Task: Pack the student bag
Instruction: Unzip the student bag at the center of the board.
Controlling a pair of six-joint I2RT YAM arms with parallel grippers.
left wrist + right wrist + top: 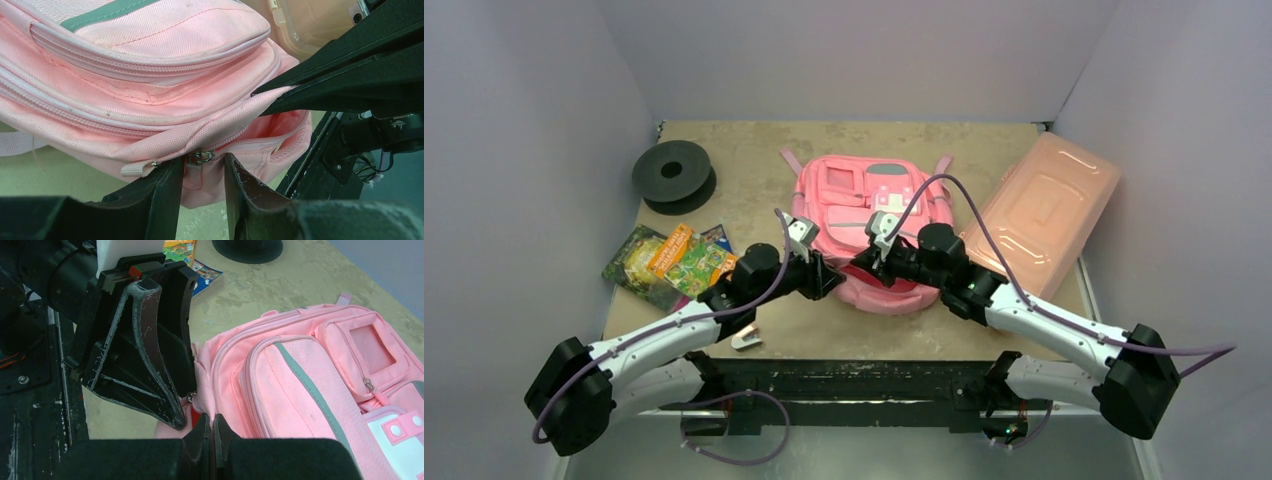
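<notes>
Early days, judging by the layout — no sign yet of anything packed inside. Shows the student bag (879, 200) lying flat in the middle of the table (754, 160), front pockets up, near edge between the two arms. Pinches a fold of fabric at that near edge with the right pincer (212, 421), fingers closed tight on the cloth just beside the zip. Sets the left pincer (202, 167) astride the small metal zip pull (200, 158), fingers parted with the pull in the gap and not clearly clamped (touching or just clear of it, hard to say). Looks like the opening step: one side to brace the cloth, the other to draw the zip. Seems to have the zip parted along much of the near edge, going by the wide red gap in the left wrist view. Leaves nearly everything to do: widen the mouth, then carry in the loose things. Counts among those, probably, the colourful books (669, 262) on the left of the table, well apart from the bag, and a small pale item (746, 340) near the front edge — too small to name. Cannot place the black spool (672, 172) at far left or the salmon-pink lidded box (1044, 210) on the right as cargo or not.
</notes>
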